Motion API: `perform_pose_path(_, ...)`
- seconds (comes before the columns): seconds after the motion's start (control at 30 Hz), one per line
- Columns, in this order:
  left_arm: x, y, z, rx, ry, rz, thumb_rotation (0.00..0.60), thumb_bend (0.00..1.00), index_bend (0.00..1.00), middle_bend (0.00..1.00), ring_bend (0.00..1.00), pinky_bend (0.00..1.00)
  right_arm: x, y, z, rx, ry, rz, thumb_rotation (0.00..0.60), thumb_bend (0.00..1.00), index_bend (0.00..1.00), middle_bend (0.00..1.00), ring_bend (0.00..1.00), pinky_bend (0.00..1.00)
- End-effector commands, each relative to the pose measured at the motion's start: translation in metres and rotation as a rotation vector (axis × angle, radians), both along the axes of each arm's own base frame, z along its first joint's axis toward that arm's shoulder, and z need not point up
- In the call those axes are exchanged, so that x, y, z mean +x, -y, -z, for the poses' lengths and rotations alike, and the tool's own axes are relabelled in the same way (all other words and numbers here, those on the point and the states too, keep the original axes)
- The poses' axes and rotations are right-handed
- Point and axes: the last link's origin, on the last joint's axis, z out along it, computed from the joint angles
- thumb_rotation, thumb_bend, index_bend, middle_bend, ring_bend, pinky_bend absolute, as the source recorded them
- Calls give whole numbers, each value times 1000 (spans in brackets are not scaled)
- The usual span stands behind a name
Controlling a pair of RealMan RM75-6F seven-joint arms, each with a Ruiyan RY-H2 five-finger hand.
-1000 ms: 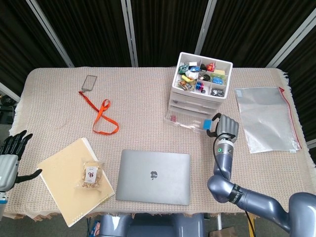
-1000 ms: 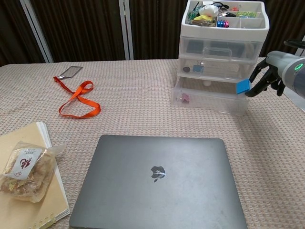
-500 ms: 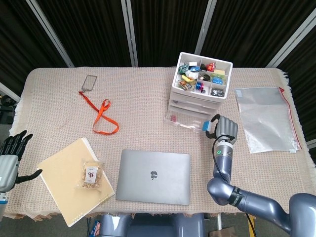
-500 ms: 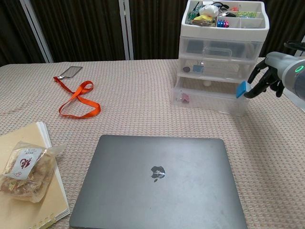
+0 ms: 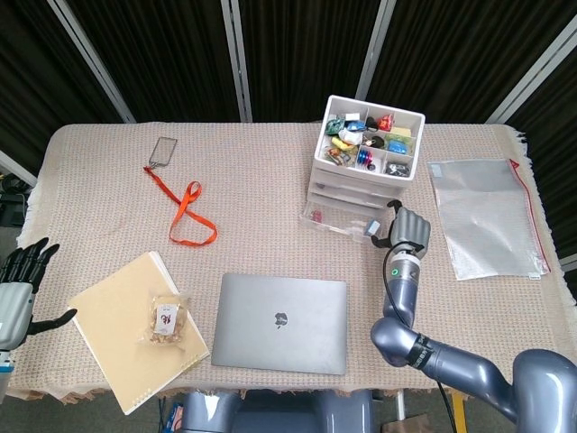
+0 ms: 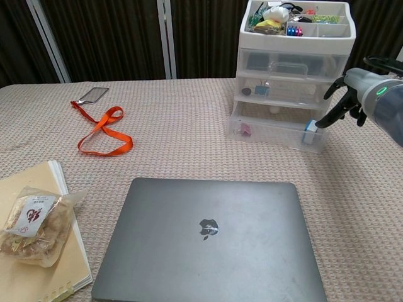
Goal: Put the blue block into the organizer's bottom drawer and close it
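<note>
The blue block (image 6: 308, 131) lies inside the right end of the organizer's (image 6: 293, 63) pulled-out clear bottom drawer (image 6: 271, 132), behind its front wall. In the head view the blue block (image 5: 375, 229) shows at the bottom drawer's (image 5: 335, 219) right corner. My right hand (image 6: 354, 94) hovers just right of the drawer with its fingers spread; one fingertip (image 6: 320, 123) points down close to the block, no longer pinching it. In the head view, the right hand (image 5: 408, 231) sits beside the organizer (image 5: 365, 171). My left hand (image 5: 18, 290) hangs open off the table's left edge.
A closed grey laptop (image 5: 281, 323) lies in front of the organizer. A notebook (image 5: 126, 316) with a snack bag (image 5: 166, 318) is at the front left. An orange lanyard (image 5: 187, 216) lies further back. A clear zip pouch (image 5: 487, 216) lies right of my hand. A small pink item (image 6: 242, 129) sits in the drawer's left end.
My right hand carried the blue block leftward over the open drawer and let it go; the block now lies lower, inside the drawer. The left hand has not moved.
</note>
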Motion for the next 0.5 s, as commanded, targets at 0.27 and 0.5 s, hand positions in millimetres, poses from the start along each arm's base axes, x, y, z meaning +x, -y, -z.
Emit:
perform_pose_path(0.27, 0, 1, 0, 3, -2, 1, 600, 152, 73, 0, 0, 0, 0, -7, -3, -4, 2, -13, 600, 74, 104, 786, 814, 639)
perform_pose_path(0.5, 0, 1, 0, 3, -4, -1, 600, 152, 73, 0, 0, 0, -6, -34, -9, 36, -55, -103, 600, 134, 438, 650, 663, 632)
